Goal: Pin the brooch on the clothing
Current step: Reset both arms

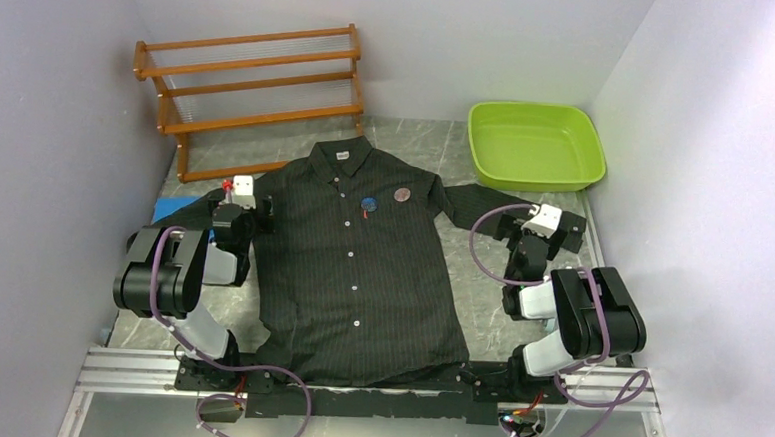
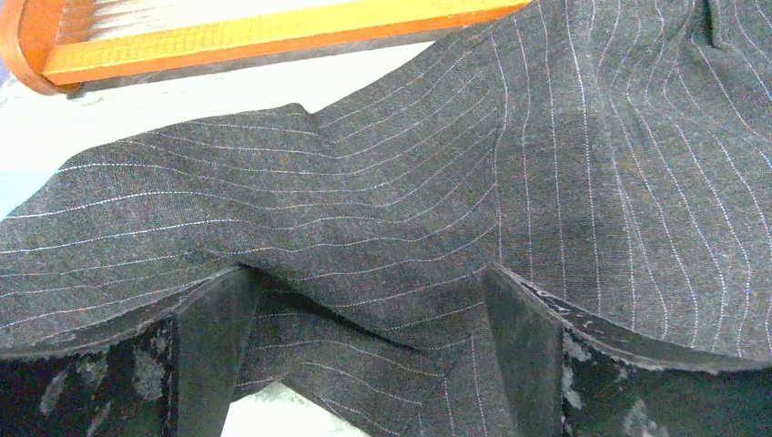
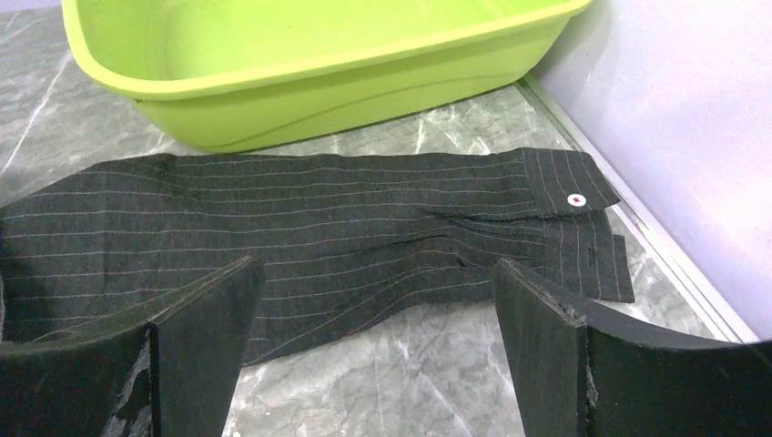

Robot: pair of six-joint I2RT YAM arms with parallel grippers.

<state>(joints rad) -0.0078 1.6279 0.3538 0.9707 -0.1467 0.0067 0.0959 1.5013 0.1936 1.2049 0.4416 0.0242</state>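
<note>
The black pinstriped shirt point(image 1: 361, 267) lies flat, front up, collar at the far side. A round blue brooch point(image 1: 367, 203) with a small red bit below it and a round brownish brooch point(image 1: 402, 194) sit on its chest. My left gripper point(image 1: 235, 197) is open and empty, low over the shirt's left sleeve; in the left wrist view point(image 2: 364, 273) striped cloth point(image 2: 410, 182) fills the space between its jaws. My right gripper point(image 1: 541, 225) is open and empty beside the right sleeve; in the right wrist view point(image 3: 375, 266) the sleeve and buttoned cuff point(image 3: 569, 196) lie just ahead.
A wooden rack point(image 1: 255, 81) stands at the back left, also in the left wrist view point(image 2: 228, 32). A lime green tub point(image 1: 534, 144) stands at the back right, also in the right wrist view point(image 3: 300, 64). A blue item point(image 1: 171, 209) peeks out by the left sleeve. White walls enclose three sides.
</note>
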